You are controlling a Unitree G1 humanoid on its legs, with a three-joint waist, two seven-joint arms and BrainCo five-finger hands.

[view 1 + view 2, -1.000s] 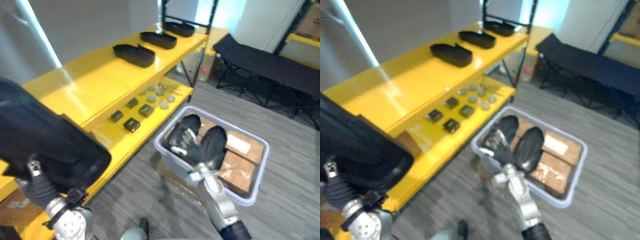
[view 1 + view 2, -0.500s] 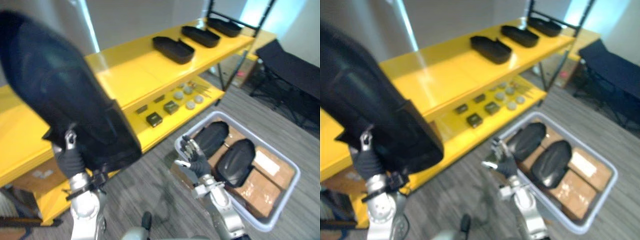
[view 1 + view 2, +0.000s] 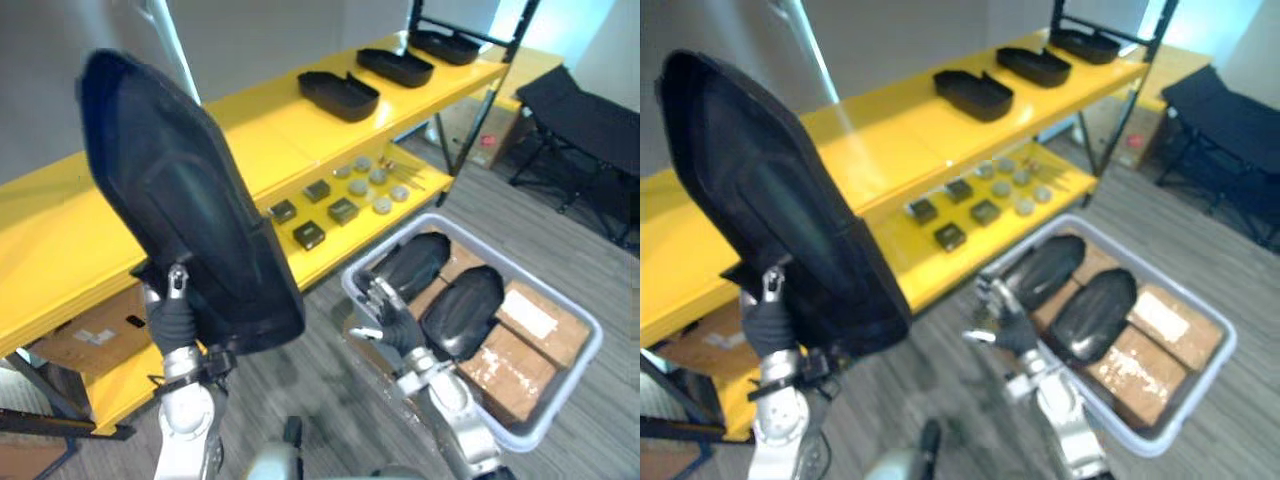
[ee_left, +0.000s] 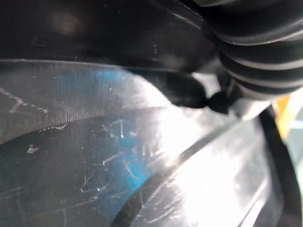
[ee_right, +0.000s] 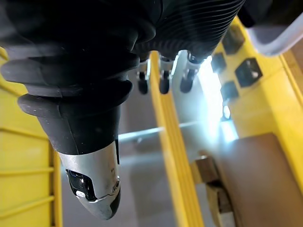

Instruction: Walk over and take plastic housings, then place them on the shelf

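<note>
Yellow shelf behind | plastic housing upright atop left robot hand

Right hand, fingers straight; yellow shelf edge; small dark square parts; cardboard box.

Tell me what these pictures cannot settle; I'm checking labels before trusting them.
- Left hand: its grasp is hidden behind the raised plastic housing in both eye views; the left wrist view is too close to tell.
- Top shelf: the stretch behind that housing is covered.
- Small parts on the lower shelf: too small to identify.
- Cardboard boxes in the grey bin: partly under two housings.
</note>
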